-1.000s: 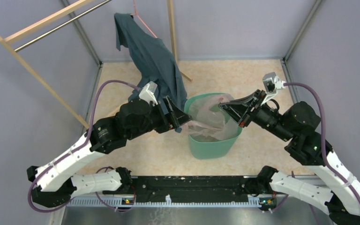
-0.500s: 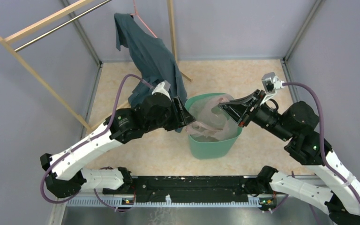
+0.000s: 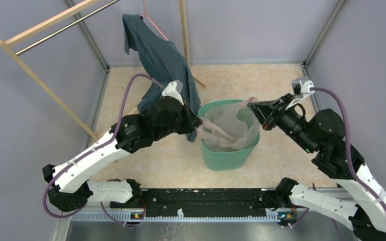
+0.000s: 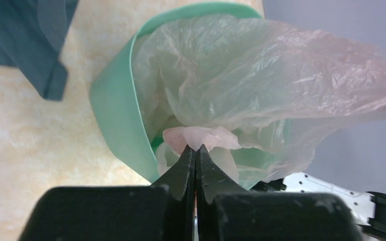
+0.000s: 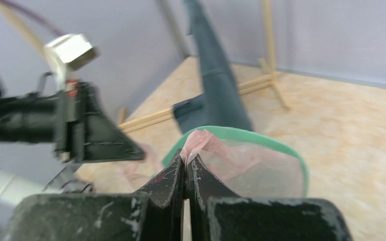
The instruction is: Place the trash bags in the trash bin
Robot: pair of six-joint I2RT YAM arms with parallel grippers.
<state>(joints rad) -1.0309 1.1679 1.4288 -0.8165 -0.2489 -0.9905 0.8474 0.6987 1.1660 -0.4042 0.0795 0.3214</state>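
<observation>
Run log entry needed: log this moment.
left gripper shut on trash bag | right gripper likewise | trash bag partly inside trash bin

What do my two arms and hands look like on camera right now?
The left arm and right arm have white links, black motor joints and purple cables. The left hand and right hand each have two black wedge-shaped fingers; the right's look scuffed.

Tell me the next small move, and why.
Probably pull the grippers apart, to spread the bag open over the bin. The left gripper and right gripper each pinch an edge of the bag, holding it stretched across the bin's mouth, with part of the film above the rim.
</observation>
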